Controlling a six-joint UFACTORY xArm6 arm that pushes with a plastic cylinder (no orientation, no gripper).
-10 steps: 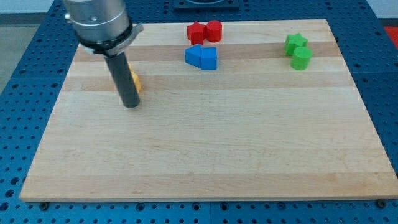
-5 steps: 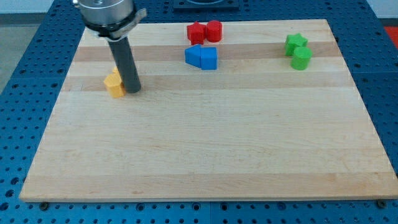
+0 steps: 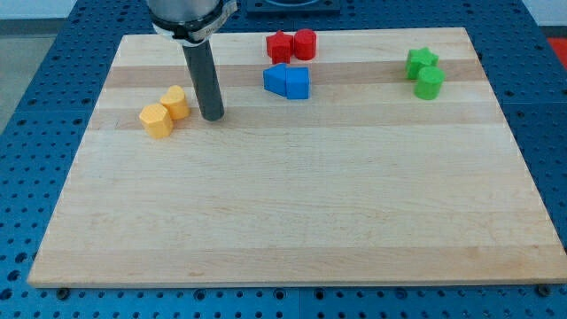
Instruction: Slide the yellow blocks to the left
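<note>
board (image 3: 292,195) fills most of the view, pale wood on a blue perforated table (image 3: 27,80). rod (image 3: 204,75) comes down from the view's top, dark and near upright. my tip (image 3: 212,116) sits on the board just right of the yellow pair, apart from them, not touching. no fingers on this rig, only the bare rod, holding nothing. two yellow blocks in the board's upper left, touching each other: yellow heart (image 3: 175,102) nearer my tip, yellow hexagon (image 3: 156,120) down-left of it. blue blocks (image 3: 287,81) form one clump right of my tip, well apart from it; shapes hard to split. red pair above the blue at the top edge, touching: red star (image 3: 280,46) on the left, red cylinder (image 3: 305,42) on the right. green pair far right, touching: green star (image 3: 422,61) above, green cylinder (image 3: 430,83) below.
</note>
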